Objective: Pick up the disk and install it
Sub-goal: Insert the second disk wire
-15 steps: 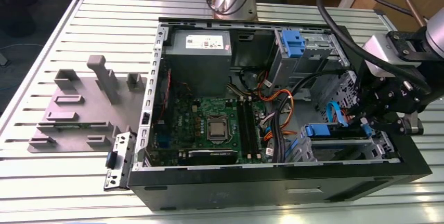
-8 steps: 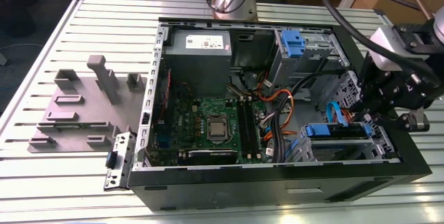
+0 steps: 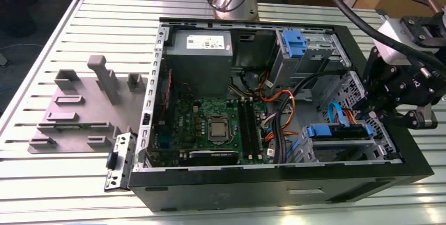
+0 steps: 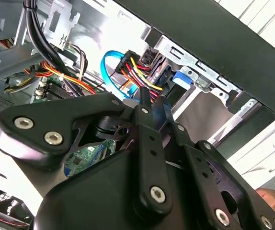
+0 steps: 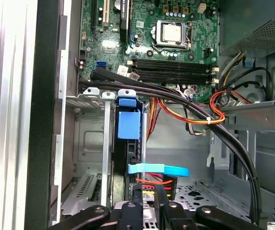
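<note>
Disk, a flat drive in its blue plastic carrier bracket (image 5: pixel 129 125), stands edge-on in the grey metal drive cage (image 5: pixel 87 143) just ahead of the black gripper (image 5: pixel 148 189), whose fingers sit drawn close together, pinching nothing I can see. It looks rigid, fairly weighty and shock-sensitive; the blue bracket's edges seem the safest hold. Red, yellow and light blue cables (image 5: pixel 159 168) lie between them. Farther beyond lies the green motherboard (image 5: pixel 142 33).

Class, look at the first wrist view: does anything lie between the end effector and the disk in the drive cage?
Yes. A light-blue flat cable and red-and-yellow wires cross just ahead of the end effector, between it and the disk in the drive cage.
</note>
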Controlling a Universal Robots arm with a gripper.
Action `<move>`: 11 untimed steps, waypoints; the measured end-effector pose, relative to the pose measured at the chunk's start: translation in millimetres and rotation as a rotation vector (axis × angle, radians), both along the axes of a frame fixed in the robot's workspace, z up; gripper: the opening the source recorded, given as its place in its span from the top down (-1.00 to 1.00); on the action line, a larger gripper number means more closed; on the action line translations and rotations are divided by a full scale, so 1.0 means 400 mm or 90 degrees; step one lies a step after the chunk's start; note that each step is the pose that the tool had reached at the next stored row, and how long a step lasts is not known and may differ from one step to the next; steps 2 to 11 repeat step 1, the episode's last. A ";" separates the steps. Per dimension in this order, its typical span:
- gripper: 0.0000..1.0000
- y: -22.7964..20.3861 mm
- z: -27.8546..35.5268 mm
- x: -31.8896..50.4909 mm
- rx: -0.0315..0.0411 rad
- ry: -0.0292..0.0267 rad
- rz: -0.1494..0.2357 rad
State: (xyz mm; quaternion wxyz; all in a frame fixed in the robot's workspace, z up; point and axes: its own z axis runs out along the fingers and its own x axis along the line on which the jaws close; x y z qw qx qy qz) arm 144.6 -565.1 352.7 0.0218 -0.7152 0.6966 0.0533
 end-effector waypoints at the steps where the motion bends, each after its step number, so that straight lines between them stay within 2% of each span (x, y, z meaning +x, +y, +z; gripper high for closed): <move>1: 0.51 0.000 0.000 0.000 0.0000 0.0000 0.000; 11: 0.51 0.000 0.000 0.000 0.0000 0.0000 0.000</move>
